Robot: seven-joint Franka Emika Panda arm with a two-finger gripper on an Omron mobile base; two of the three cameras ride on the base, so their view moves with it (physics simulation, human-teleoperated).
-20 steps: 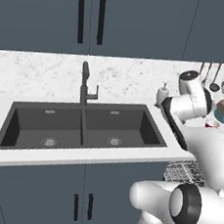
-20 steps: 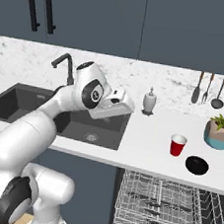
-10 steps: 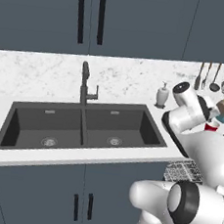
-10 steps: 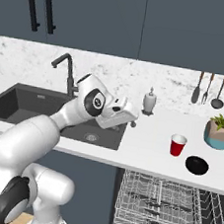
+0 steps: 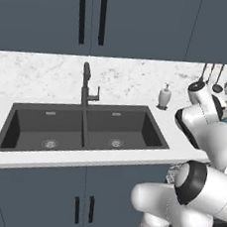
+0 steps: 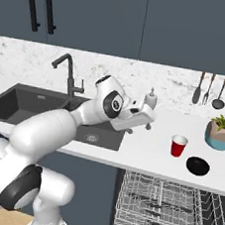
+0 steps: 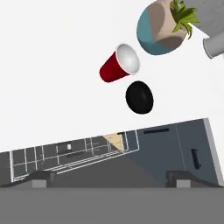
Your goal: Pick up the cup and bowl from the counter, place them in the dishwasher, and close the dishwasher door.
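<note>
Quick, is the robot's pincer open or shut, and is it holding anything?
Pincer: open and holding nothing. The cup and the bowl sit on the counter, untouched.

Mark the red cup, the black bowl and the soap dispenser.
cup (image 6: 179, 145), right base view, on its red side wall.
bowl (image 6: 197, 166), right base view, on its dark middle.
soap dispenser (image 6: 151, 98), right base view, on its white body.

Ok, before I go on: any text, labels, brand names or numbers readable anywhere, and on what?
None: no readable text in any view.
The cup, bowl, soap dispenser and plant pot are plain.
The dishwasher racks and cabinet doors carry no markings.
</note>
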